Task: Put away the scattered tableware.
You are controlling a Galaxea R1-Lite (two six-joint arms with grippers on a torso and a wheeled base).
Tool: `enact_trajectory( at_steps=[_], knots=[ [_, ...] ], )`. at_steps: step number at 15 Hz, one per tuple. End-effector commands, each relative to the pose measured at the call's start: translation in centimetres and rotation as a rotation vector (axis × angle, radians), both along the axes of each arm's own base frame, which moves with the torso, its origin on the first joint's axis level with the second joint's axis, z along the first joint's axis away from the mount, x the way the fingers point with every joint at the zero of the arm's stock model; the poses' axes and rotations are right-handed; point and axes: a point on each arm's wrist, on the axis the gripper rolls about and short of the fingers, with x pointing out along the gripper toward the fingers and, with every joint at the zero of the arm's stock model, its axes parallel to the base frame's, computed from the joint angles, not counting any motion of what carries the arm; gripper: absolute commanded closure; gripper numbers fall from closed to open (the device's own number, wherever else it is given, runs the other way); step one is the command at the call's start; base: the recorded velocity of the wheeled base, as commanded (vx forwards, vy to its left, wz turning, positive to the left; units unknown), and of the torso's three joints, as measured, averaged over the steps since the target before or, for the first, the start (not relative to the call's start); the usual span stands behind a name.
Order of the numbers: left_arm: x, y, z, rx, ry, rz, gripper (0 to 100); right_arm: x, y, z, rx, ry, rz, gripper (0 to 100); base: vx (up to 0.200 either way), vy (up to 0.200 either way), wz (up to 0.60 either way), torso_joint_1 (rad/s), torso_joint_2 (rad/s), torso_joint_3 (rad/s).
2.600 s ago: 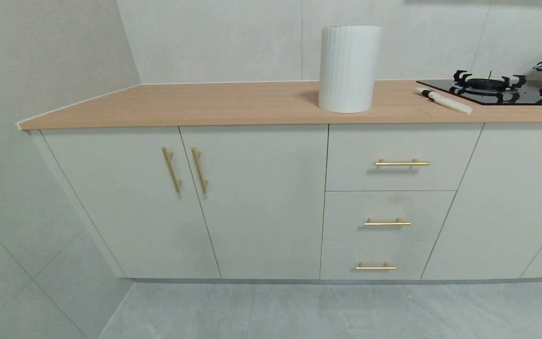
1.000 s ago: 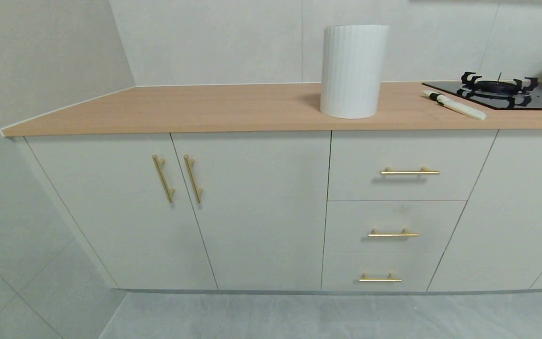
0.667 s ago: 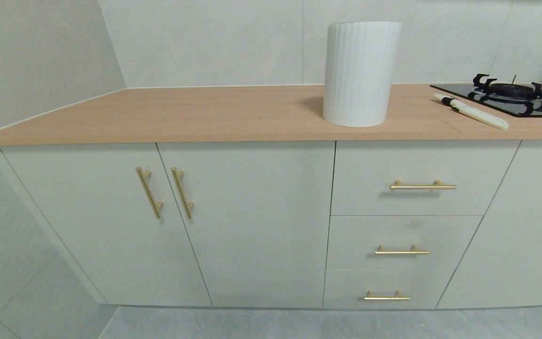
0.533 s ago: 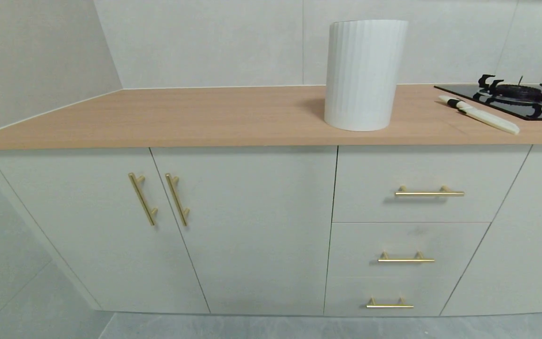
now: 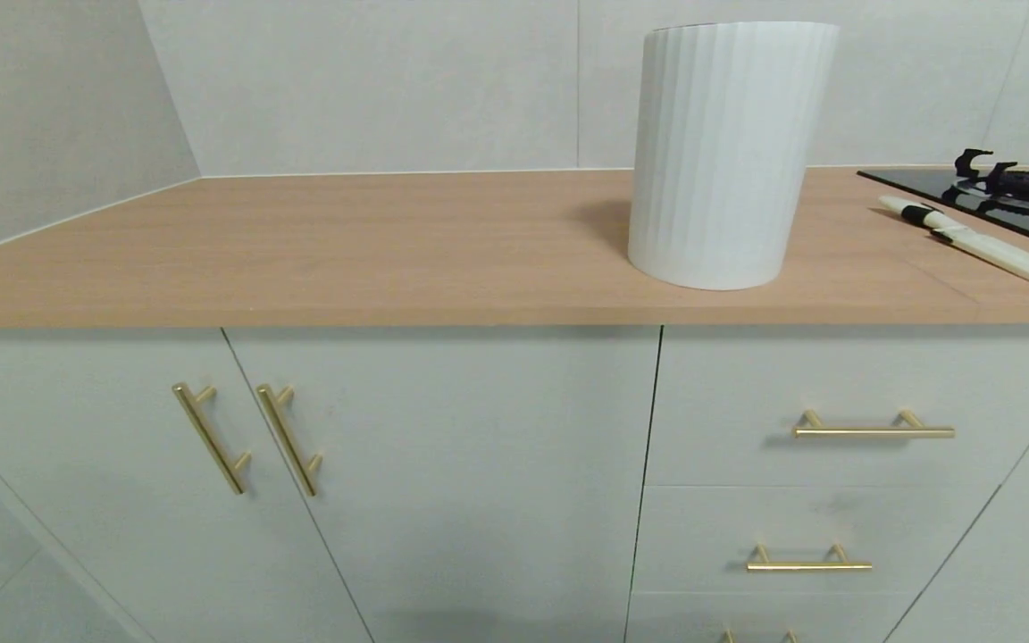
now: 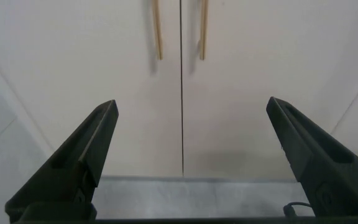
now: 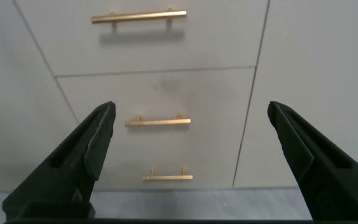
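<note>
A tall white ribbed holder stands on the wooden countertop. To its right a knife with a cream handle and a black band lies flat near the hob. My left gripper is open and low, facing the two cabinet doors with their gold handles. My right gripper is open too, facing the stack of drawers and their gold handles. Nothing sits between either pair of fingers.
A black gas hob with pan supports occupies the counter's far right. Tiled walls close the back and the left corner. Below the counter are two doors at left and drawers at right. Grey floor runs along the cabinet base.
The whole head view has shifted: the counter, holder and knife now look larger and closer, so the camera has moved toward the cabinets. Nothing on the counter has moved.
</note>
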Motion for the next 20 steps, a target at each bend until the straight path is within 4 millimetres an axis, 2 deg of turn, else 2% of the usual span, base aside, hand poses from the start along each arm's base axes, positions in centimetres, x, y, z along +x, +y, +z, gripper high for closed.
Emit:
enact_trajectory(
  at_steps=[1, 20],
  knots=[
    [0.01, 0.0, 0.01, 0.0, 0.001, 0.002, 0, 0.02, 0.0, -0.03, 0.0, 0.003, 0.0, 0, 0.2, 0.0, 0.0, 0.002, 0.0, 0.002],
    [0.01, 0.0, 0.01, 0.0, 0.001, 0.003, 0, 0.02, 0.0, -0.03, -0.005, 0.003, 0.0, 0, 0.0, 0.0, -0.03, 0.0, 0.0, 0.0]
  ],
)
